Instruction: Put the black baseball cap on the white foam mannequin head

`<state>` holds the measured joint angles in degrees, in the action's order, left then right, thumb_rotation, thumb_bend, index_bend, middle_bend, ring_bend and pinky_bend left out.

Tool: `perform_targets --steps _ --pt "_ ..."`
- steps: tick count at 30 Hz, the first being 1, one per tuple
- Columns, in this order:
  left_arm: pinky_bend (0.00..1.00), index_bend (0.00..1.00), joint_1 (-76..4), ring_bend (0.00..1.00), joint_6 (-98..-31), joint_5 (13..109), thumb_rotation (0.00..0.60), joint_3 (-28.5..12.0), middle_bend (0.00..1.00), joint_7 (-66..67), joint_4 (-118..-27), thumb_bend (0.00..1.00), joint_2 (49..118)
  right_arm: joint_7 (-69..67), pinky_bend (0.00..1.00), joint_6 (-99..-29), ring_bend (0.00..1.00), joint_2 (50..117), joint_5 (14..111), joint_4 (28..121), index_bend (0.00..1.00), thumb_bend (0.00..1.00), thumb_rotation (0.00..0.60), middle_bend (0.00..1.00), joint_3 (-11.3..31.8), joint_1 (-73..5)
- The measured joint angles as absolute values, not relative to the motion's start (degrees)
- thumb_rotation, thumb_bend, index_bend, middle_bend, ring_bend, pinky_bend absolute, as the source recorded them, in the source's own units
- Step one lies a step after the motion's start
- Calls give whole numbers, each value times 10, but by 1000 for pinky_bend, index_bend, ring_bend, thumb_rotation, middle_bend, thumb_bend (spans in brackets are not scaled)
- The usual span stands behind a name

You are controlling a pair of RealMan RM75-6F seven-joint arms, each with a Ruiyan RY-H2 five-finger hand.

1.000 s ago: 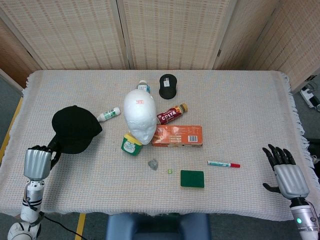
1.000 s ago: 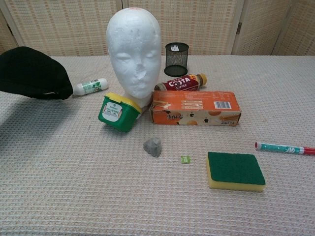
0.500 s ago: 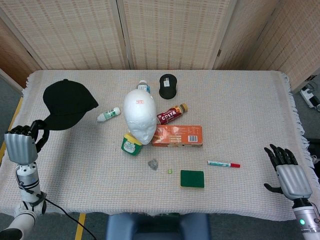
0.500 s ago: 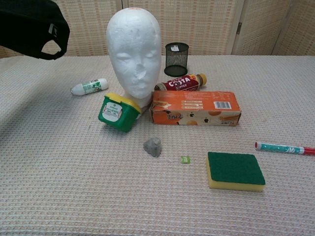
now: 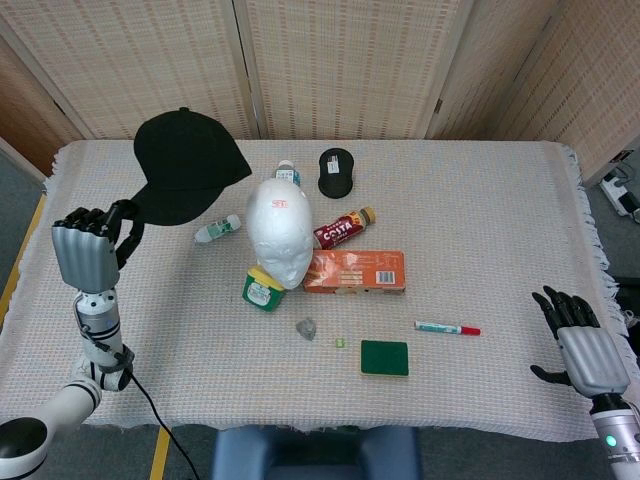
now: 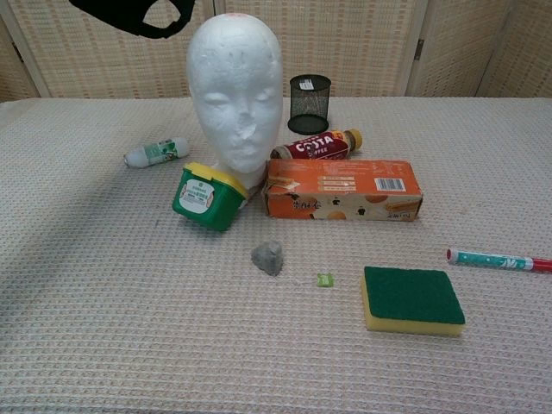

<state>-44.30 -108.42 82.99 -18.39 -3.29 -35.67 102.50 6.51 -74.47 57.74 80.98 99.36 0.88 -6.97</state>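
Nearest to you, your right hand (image 5: 583, 345) is resting at the near right edge of the table (image 5: 480, 200), holding nothing, its fingers apart. It is well apart from everything that matters now. Your left hand (image 5: 88, 248) is gripping the black baseball cap (image 5: 188, 165) by its brim and holding it up in the air. The cap is hanging to the left of the white foam mannequin head (image 5: 279, 230) and, in the chest view, about level with its crown. So the head is lying to the right of the cap, and the left hand is clearly the nearer one. I judge you are needing to carry the cap to the right, over the crown, then lower it.
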Motion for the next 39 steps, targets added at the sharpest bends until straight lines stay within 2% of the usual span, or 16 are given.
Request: perform_targets --steps 6,11,23,25,28,31,33,36,37,39 --pt "1000 743 -499 1000 -1055 851 600 -183 1000 23 -380 564 1049 44 0 -746 0 565 803 992 0 19 600 0 13 -69" --pt "1000 745 -515 1000 -1050 869 600 -172 1000 36 -375 563 1080 31 0 -741 0 558 792 987 0 18 600 0 18 -70" --pt "1000 733 -447 1000 -1083 905 600 -104 1000 40 -371 552 1126 21 0 -745 0 551 802 990 0 19 600 0 16 -68" --pt "1000 622 -432 1000 -1086 910 600 -93 1000 45 -373 470 1128 24 0 -745 0 552 804 991 0 19 600 0 15 -68" --pt "1000 310 -416 1000 -1080 910 600 -86 1000 61 -388 256 1126 28 0 -746 0 554 807 993 0 19 600 0 13 -68" --pt "1000 75 -402 1000 -1073 909 600 -80 1000 74 -420 122 1116 32 0 -749 0 557 808 994 0 19 600 0 13 -67" --pt "1000 23 -389 994 -1067 906 600 -75 994 86 -454 77 1102 36 0 -751 0 558 808 995 0 19 600 0 13 -66" --pt "1000 0 -364 907 -1056 900 600 -64 894 104 -522 31 1072 40 0 -754 0 560 807 996 0 18 600 0 13 -65" --pt "988 0 -355 835 -1053 898 600 -59 835 109 -547 24 1060 41 0 -755 0 560 807 997 0 19 600 0 13 -64" --pt "869 0 -331 653 -1045 892 600 -43 700 118 -612 19 1024 41 0 -758 0 559 807 998 0 19 600 0 13 -63"
